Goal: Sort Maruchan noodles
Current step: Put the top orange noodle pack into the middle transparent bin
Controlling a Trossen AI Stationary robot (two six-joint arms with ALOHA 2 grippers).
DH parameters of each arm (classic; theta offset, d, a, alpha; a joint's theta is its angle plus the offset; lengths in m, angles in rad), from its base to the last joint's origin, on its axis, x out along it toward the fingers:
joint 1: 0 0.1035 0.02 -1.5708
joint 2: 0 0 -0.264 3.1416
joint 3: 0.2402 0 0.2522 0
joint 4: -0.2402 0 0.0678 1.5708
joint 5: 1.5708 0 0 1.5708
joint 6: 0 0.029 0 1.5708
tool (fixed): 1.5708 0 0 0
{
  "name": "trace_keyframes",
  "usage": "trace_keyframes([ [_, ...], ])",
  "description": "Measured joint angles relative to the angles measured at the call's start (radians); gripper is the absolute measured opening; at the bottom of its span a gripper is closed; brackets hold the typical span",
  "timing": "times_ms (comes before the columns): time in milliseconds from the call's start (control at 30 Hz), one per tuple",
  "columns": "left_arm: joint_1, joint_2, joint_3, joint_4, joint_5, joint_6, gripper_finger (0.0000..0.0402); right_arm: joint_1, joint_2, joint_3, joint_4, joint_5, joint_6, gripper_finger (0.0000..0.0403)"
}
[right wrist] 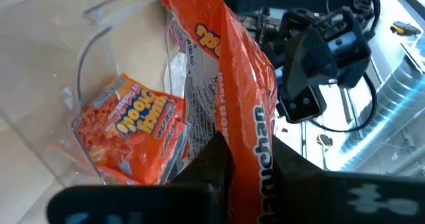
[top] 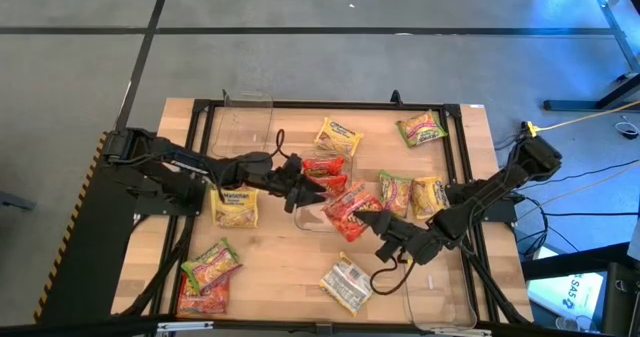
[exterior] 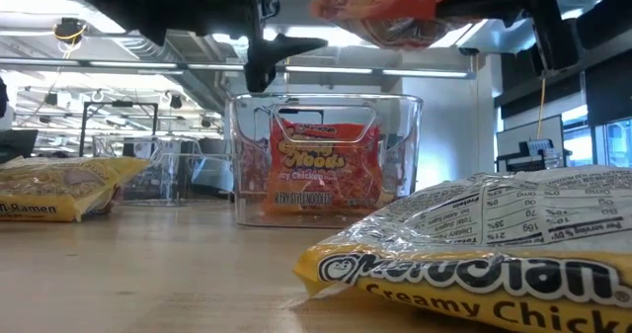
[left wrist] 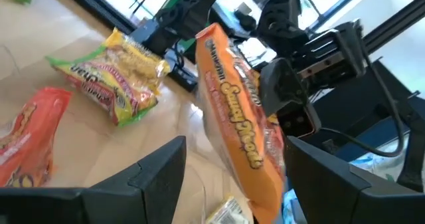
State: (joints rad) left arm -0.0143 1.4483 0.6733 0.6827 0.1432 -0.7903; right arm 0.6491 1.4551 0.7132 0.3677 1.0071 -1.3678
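At the table's left corner lie a green packet (top: pixel 209 262) and a red packet (top: pixel 203 294), with a yellow packet (top: pixel 235 206) just beyond them. The left gripper (top: pixel 312 182) hangs with its fingers spread apart, empty, over the clear tray (exterior: pixel 326 160) in the middle, where a red noodle packet (exterior: pixel 324 165) stands upright inside. Just right of it, the right gripper (top: pixel 378 222) is clamped on another red noodle pack (top: pixel 350 211), held above the tray. More packets lie scattered to the right.
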Motion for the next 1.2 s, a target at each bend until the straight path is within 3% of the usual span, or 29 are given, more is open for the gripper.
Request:
trace_keyframes([
  [133, 0.0, 0.025, 0.032, -0.002, 0.018, -0.014, 0.0246, -0.029, 0.0, 0.0, 0.002, -0.055, -0.003, 0.0033],
  [633, 0.0, 0.224, 0.218, -0.031, 0.169, -0.016, 0.0244, -0.041, -0.001, 0.0, 0.048, -0.068, -0.089, 0.0033],
  [1033, -0.002, 0.224, 0.225, -0.069, 0.172, 0.033, 0.0162, -0.041, -0.001, 0.0, 0.032, -0.146, -0.003, 0.0037],
  [1200, -0.002, 0.224, 0.225, -0.06, 0.165, 0.045, 0.0156, -0.041, -0.001, 0.0, 0.034, -0.141, 0.103, 0.0086],
])
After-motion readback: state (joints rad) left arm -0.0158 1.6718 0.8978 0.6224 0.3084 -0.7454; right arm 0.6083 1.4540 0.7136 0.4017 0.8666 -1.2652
